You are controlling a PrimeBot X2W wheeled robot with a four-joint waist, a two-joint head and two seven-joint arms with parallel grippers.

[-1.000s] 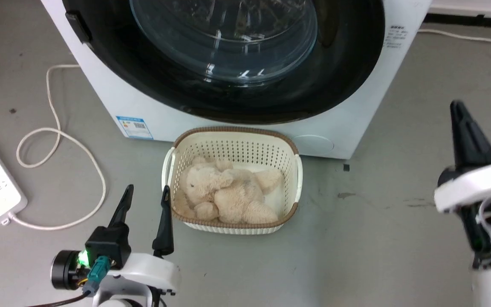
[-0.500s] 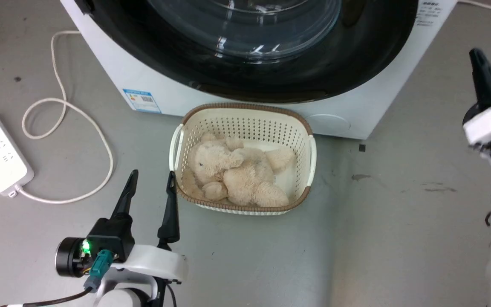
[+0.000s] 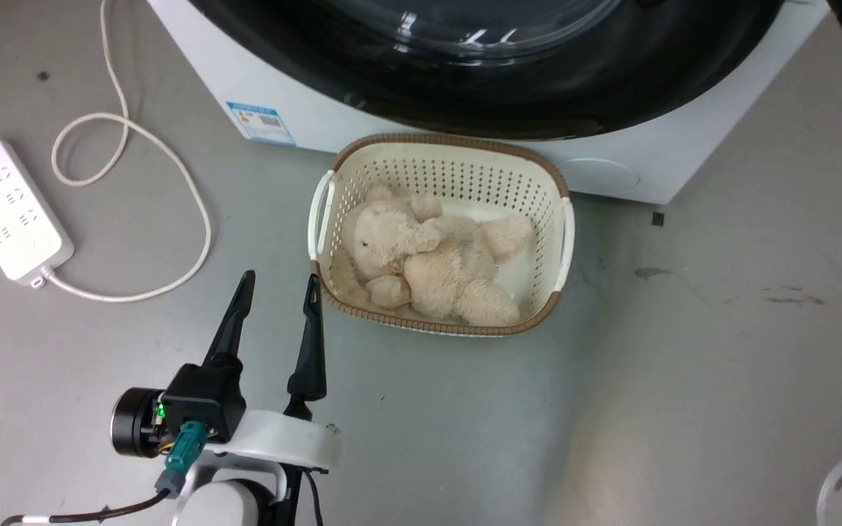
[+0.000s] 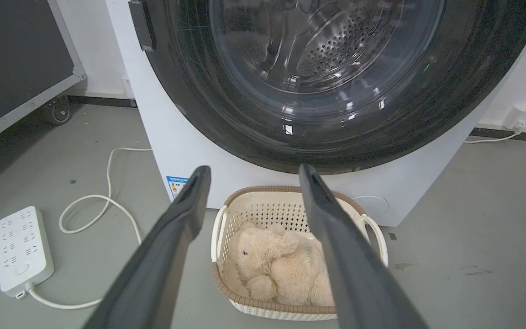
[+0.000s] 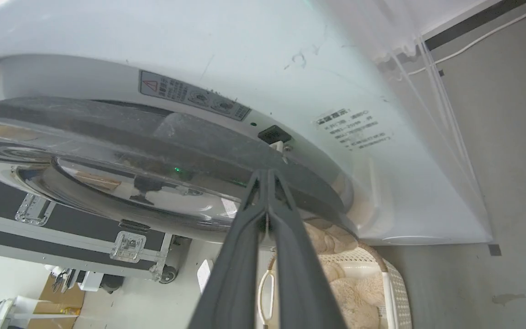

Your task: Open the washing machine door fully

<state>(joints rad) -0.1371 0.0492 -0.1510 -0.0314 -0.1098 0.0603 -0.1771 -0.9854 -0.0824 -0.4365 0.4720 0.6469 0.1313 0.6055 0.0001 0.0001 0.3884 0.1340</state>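
Upward, right fingers pressed together point at the washing machine door

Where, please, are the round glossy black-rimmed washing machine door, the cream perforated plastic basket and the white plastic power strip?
Washing machine door [image 4: 345,146]: left wrist view, lower black rim.
Basket [image 3: 465,175]: head view, perforated back wall.
Power strip [image 3: 8,208]: head view, top face.

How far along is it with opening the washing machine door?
Nothing looks done yet: the washing machine door looks closed, at most barely ajar. In hand: the right gripper, shut, points its tip at the door's rim beside the latch. Left: the whole swing open. The left gripper hangs open beside the basket.
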